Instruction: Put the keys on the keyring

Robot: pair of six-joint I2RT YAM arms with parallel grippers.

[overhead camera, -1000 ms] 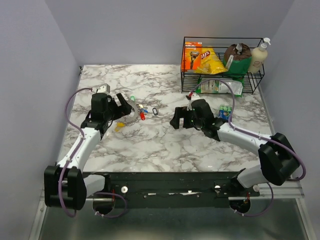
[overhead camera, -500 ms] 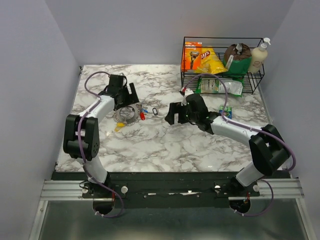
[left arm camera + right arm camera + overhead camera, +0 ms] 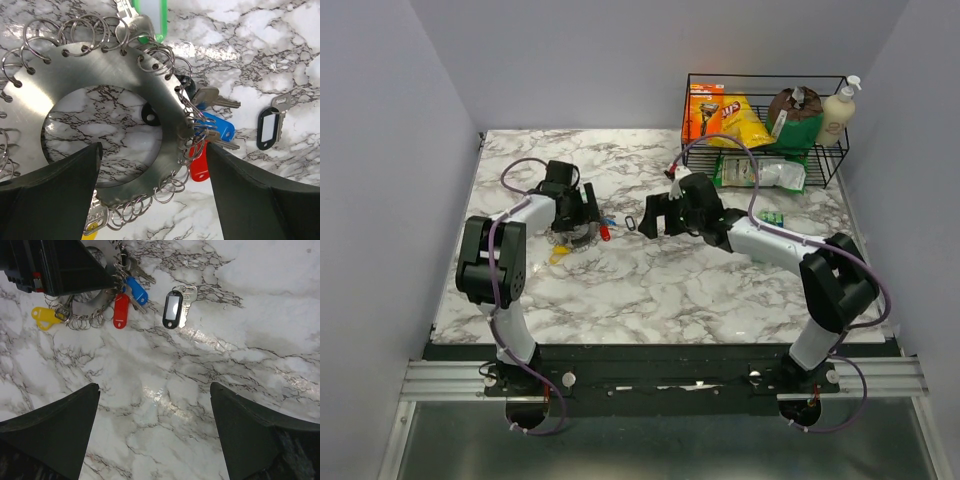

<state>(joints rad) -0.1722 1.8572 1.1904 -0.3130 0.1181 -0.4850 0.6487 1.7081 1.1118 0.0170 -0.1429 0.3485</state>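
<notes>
The keyring (image 3: 100, 75) is a flat steel disc edged with many small wire loops, lying on the marble (image 3: 570, 237). A blue key (image 3: 220, 131), a red key (image 3: 199, 165) and a green-tagged key (image 3: 152, 20) hang at its rim. My left gripper (image 3: 152, 150) is open just above it, its fingers on either side of the ring's near right edge (image 3: 582, 212). A black-tagged key (image 3: 173, 309) lies loose to the right of the ring (image 3: 630, 222). My right gripper (image 3: 154, 387) is open over bare marble, just short of that tag (image 3: 650, 218).
A yellow tag (image 3: 44, 316) sticks out at the ring's near left side. A black wire basket (image 3: 765, 130) with snack bags and a lotion bottle stands at the back right. A small green pack (image 3: 772, 218) lies in front of it.
My left gripper swung from the ring's left side round the back and settled over the ring. My right gripper moved left and farther away, towards the black-tagged key.
</notes>
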